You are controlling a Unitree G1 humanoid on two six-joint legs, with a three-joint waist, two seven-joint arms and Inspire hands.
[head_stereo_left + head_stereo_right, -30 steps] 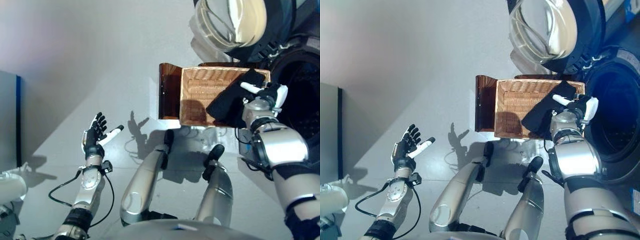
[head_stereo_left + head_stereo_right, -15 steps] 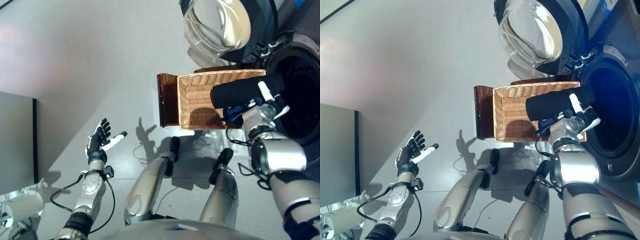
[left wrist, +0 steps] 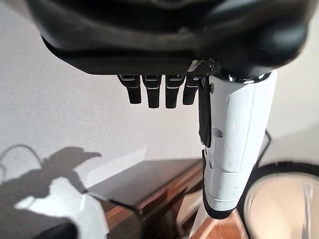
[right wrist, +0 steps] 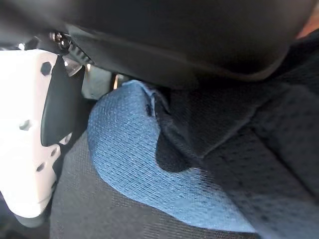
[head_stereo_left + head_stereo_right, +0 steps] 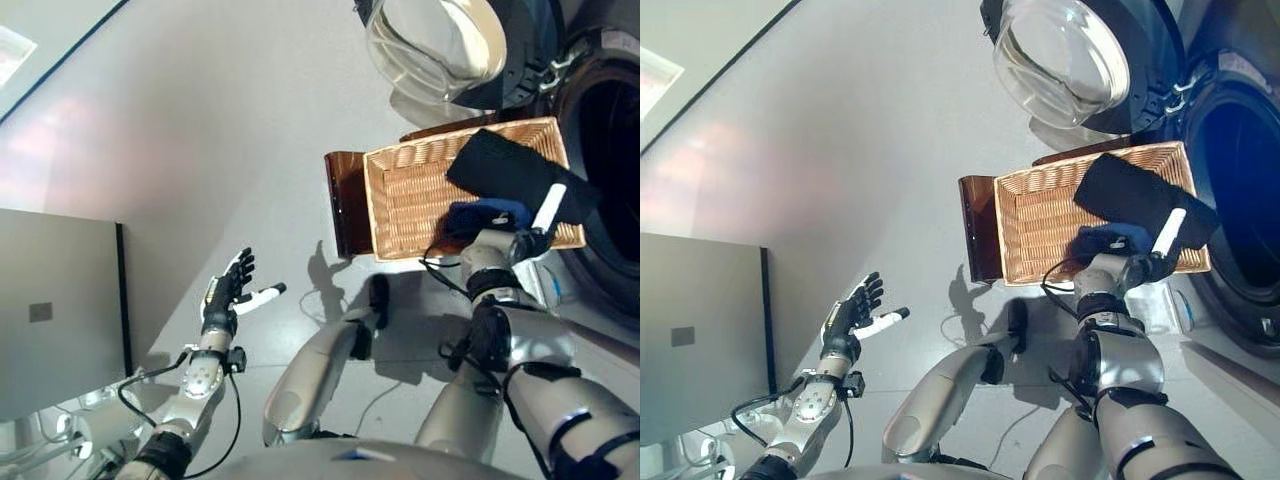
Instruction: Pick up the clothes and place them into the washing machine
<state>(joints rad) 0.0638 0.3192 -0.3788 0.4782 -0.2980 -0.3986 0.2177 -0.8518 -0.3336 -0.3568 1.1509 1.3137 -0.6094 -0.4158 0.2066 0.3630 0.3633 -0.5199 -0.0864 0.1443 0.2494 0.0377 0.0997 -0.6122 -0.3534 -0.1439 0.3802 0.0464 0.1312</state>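
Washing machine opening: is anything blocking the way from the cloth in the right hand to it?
Nothing visible does. The right hand holds the dark cloth over the basket; the door is swung open beside the drum opening.

My right hand (image 5: 505,240) is largely buried: its fingers are hidden under the dark cloth (image 5: 515,175), so I cannot tell how they sit round it. A blue garment (image 4: 149,164) shows only as a fold, the rest covered by the dark fabric and cut off at the wrist view's edge. The washing machine drum (image 5: 1245,190) runs off the right edge, its inside too dark to read. The wooden stand (image 5: 345,205) is mostly hidden behind the wicker basket (image 5: 400,195).
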